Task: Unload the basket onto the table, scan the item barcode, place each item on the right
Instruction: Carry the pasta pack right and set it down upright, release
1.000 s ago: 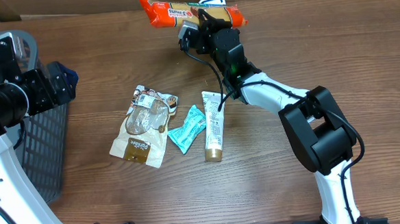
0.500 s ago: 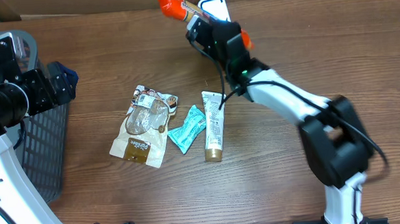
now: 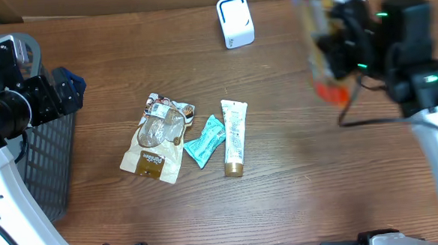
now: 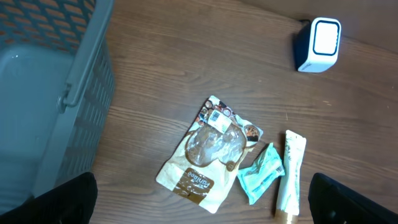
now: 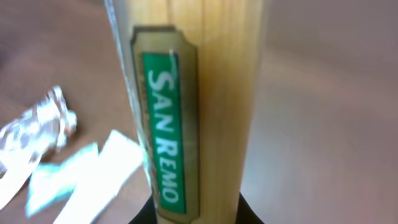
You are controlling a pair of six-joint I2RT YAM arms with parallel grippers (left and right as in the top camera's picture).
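Observation:
A long San Remo pasta packet with orange ends hangs blurred above the right side of the table, running front to back. My right gripper is shut on it. In the right wrist view the packet fills the middle and rises from between my right gripper's dark fingers. The white barcode scanner stands at the back centre, well left of the packet, and shows too in the left wrist view. My left gripper hovers open at the far left by the basket, holding nothing.
A grey mesh basket stands at the left edge. On the table's middle lie a brown and white pouch, a teal sachet and a white tube with a gold cap.
My right arm has swung the pasta packet away from the scanner at the back centre to the right side, turning it from crosswise to front-to-back. The left arm has not moved.

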